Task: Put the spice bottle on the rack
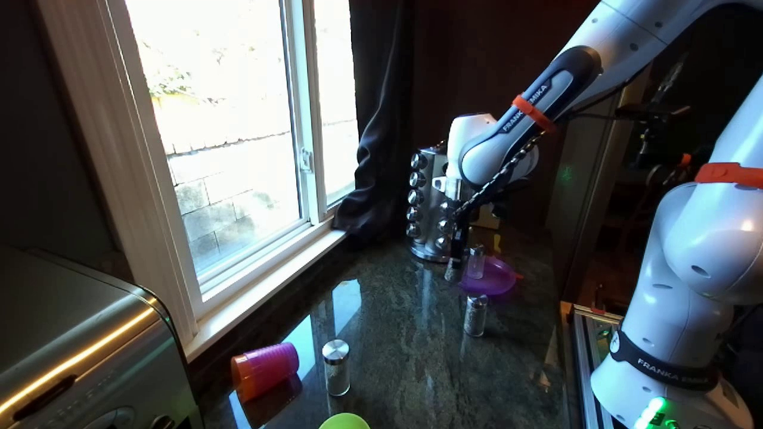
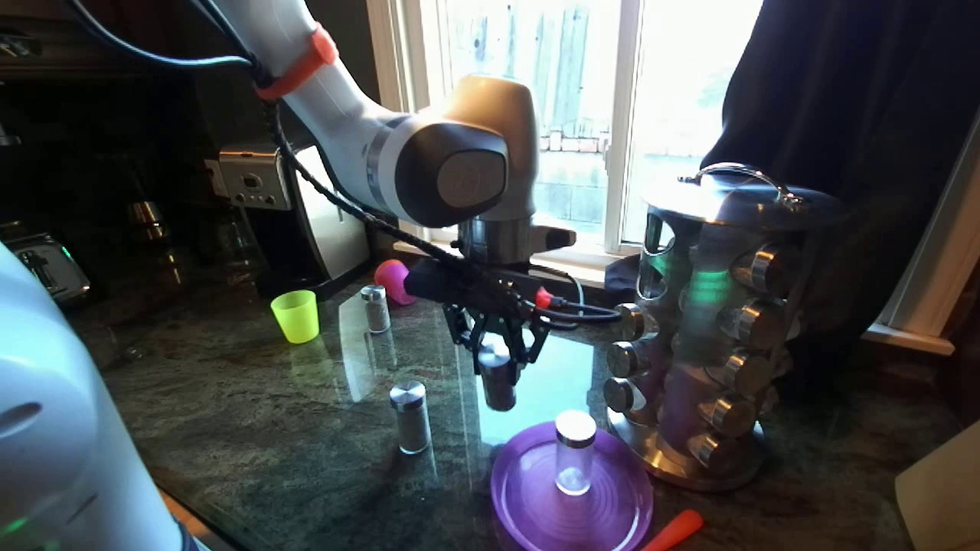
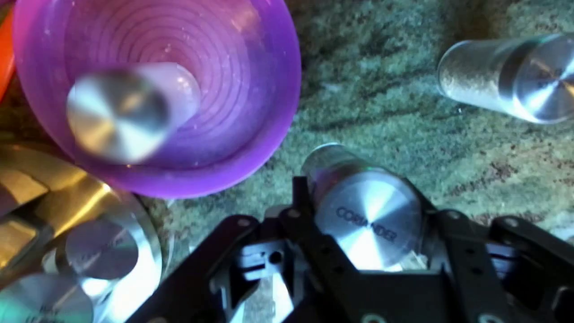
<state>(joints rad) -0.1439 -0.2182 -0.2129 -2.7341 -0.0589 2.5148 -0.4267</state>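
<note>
The spice bottle, with a silver lid reading "CORIANDER" [image 3: 367,220], is held upright between my fingers; it also shows in both exterior views [image 2: 499,383] [image 1: 452,271]. My gripper [image 2: 498,369] points down and its fingers [image 3: 363,202] press close on both sides of the bottle. Its base is clear of the counter. The rack [image 2: 697,337], a tall silver tower with tiers of jars, stands beside the gripper, past the purple bowl; it also shows in an exterior view [image 1: 430,208] and partly in the wrist view [image 3: 85,193]. Two round openings near its top show no lid.
A purple bowl [image 2: 517,509] holds an upright jar [image 2: 574,459] close to the rack. Other jars stand on the counter [image 2: 411,421] [image 2: 375,310]. A red-orange handle [image 2: 677,528] lies by the bowl. A green cup [image 2: 295,317] and pink cup [image 1: 268,369] are farther off.
</note>
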